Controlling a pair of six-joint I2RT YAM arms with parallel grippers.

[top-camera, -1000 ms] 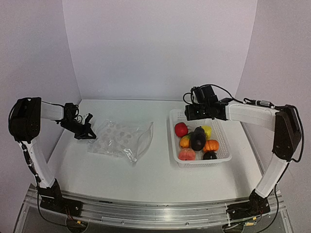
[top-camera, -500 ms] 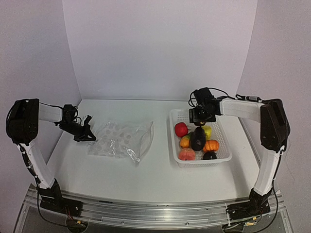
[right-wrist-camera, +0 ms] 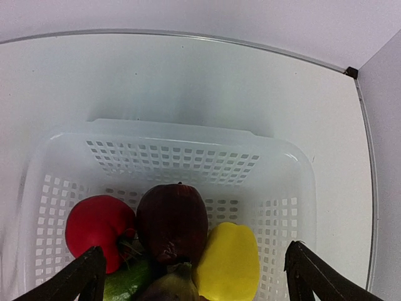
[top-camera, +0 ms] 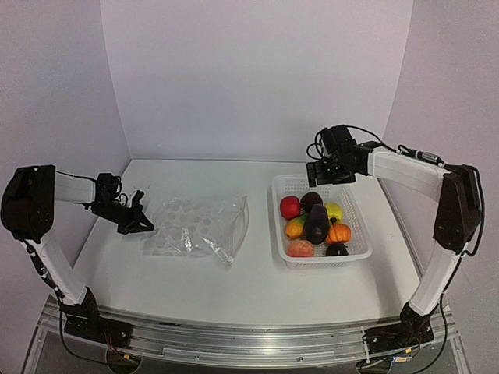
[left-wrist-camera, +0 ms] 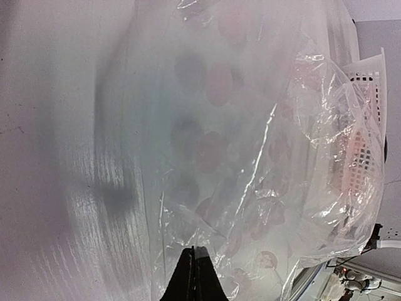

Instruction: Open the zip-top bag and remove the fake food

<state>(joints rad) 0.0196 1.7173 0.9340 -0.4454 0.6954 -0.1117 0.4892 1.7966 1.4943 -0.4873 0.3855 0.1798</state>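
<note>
The clear zip-top bag (top-camera: 195, 226) lies crumpled on the table's left half, and I see no food inside it. My left gripper (top-camera: 134, 221) is at its left edge, shut on the plastic film (left-wrist-camera: 207, 207); its fingertips (left-wrist-camera: 193, 260) are pressed together. The fake food lies in the white mesh basket (top-camera: 285, 184): a red piece (top-camera: 290, 207), a dark red one (right-wrist-camera: 172, 222), a yellow one (right-wrist-camera: 229, 260), a dark purple one (top-camera: 317, 224), an orange one (top-camera: 338, 233). My right gripper (top-camera: 331, 171) hangs open and empty above the basket's far end (right-wrist-camera: 182, 135).
The basket stands right of centre, its long side running away from me. Grey walls close in the table at the back and on both sides. A strip of bare white table separates the bag from the basket.
My right gripper opened wider and lifted back from the basket, having let go of the dark red piece at its far end. The left gripper shifted slightly nearer and the bag moved a little with it.
</note>
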